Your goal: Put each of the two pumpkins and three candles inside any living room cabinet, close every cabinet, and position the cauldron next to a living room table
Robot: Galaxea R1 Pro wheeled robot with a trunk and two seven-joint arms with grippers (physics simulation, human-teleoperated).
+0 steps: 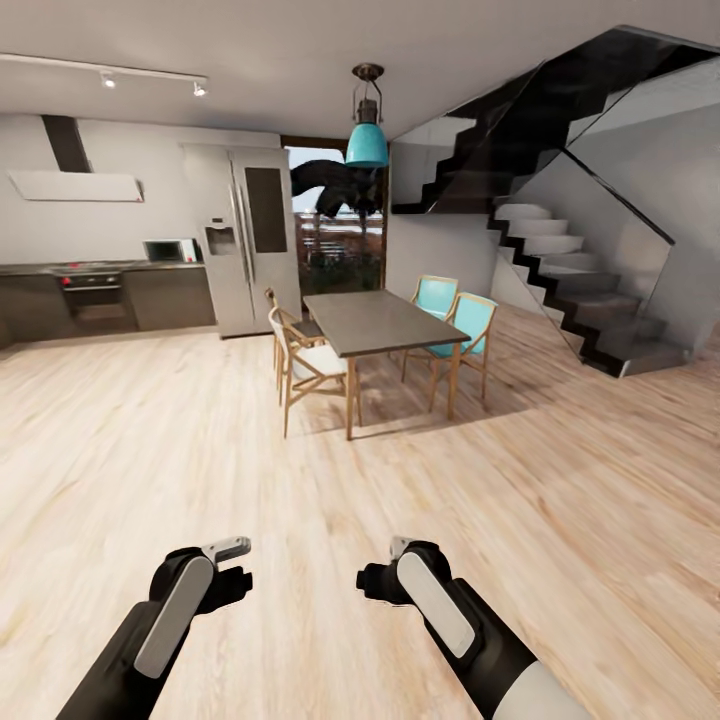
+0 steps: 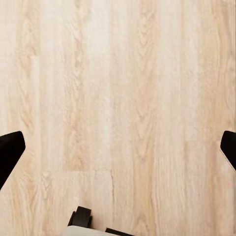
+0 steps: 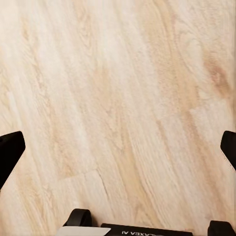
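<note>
The pumpkins, the candles, the cauldron and the cabinet are out of view. Both arms are held low over pale wood floor. My left gripper is open with nothing between its fingers, and in the left wrist view the left gripper has its black fingertips spread wide over bare planks. My right gripper is likewise open and empty. The right wrist view shows the right gripper with fingertips far apart above the floor.
A grey dining table stands ahead with wooden chairs at its left and turquoise chairs at its right. Kitchen counters and a fridge line the far wall. A staircase rises at the right. Open floor lies between.
</note>
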